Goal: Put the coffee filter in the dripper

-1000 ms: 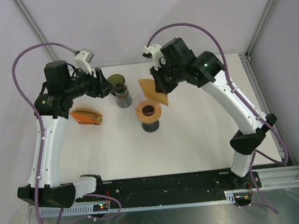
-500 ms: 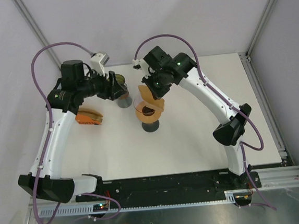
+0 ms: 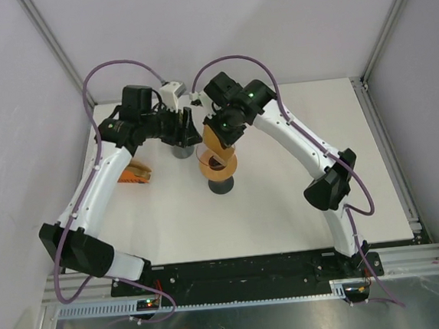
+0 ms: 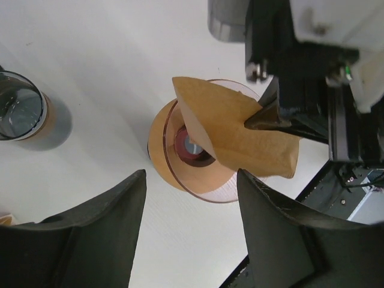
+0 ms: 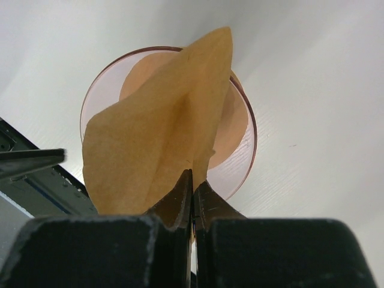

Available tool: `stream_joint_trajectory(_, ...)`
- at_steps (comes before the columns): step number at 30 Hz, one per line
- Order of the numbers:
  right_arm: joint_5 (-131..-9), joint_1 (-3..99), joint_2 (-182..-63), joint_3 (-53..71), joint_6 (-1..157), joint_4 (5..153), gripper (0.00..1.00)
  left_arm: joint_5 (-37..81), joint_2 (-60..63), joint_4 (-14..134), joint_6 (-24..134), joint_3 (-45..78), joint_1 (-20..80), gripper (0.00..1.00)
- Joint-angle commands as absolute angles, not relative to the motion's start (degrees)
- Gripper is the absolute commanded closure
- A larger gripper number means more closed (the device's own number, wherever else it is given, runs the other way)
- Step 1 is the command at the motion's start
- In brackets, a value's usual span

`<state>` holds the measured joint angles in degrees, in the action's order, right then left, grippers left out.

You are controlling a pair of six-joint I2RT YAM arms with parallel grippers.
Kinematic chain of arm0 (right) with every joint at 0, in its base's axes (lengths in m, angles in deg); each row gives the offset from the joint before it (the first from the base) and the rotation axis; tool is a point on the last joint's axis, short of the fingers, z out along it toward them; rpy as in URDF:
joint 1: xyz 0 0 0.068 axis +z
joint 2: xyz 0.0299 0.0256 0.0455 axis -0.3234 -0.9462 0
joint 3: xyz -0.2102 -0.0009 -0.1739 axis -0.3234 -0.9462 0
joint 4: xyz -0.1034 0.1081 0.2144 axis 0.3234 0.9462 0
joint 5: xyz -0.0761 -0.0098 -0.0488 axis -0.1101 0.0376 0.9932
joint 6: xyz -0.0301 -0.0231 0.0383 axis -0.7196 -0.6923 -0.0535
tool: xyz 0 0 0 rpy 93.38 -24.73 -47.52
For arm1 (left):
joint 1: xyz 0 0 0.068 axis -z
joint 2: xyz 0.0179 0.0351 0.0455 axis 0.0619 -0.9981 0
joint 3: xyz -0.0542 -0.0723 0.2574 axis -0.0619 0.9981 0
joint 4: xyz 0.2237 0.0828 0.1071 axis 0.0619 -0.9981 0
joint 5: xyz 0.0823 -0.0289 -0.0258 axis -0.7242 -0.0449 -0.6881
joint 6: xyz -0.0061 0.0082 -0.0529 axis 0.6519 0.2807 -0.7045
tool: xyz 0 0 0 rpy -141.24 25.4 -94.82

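The orange see-through dripper [image 3: 218,167] stands on a dark base mid-table; it also shows in the left wrist view [image 4: 198,180] and the right wrist view [image 5: 237,162]. My right gripper [image 5: 193,180] is shut on the brown paper coffee filter [image 5: 156,150], holding it just above the dripper's mouth with its tip pointing down into the cone. The filter shows in the top view [image 3: 216,140] and the left wrist view [image 4: 240,129]. My left gripper [image 4: 192,234] is open and empty, hovering above the dripper's left side [image 3: 188,130].
A glass cup [image 3: 179,146] with a brown band stands left of the dripper, under the left wrist; it shows in the left wrist view [image 4: 21,114]. An orange filter pack [image 3: 137,173] lies further left. The table's near edge has a black rail [image 3: 244,268].
My right gripper has carried the filter left and down over the dripper. My left gripper has swung right, past the glass cup, towards the dripper.
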<state>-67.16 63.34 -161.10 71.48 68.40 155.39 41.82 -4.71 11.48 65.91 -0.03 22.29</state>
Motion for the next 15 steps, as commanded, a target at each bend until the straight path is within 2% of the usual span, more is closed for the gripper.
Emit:
stream_joint_trajectory(1, -66.95, 63.93, -161.52, 74.44, 68.67, 155.89, 1.0, 39.52, -6.16, 13.09, 65.63, -3.62, 24.08, 0.34)
stream_joint_trajectory(7, -66.62, 63.96, -161.81, 74.5, 69.07, 155.36, 1.0, 37.56, -8.29, 13.16, 65.57, -3.67, 25.4, 0.39)
stream_joint_trajectory(10, -66.15, 63.78, -161.45, 74.32, 69.14, 155.07, 1.0, 36.44, -8.71, 13.15, 65.93, -3.31, 25.63, 0.46)
stream_joint_trajectory(15, -65.83, 62.88, -159.64, 72.35, 69.6, 153.3, 0.85, 36.71, -8.85, 13.14, 66.61, -1.61, 25.74, 0.57)
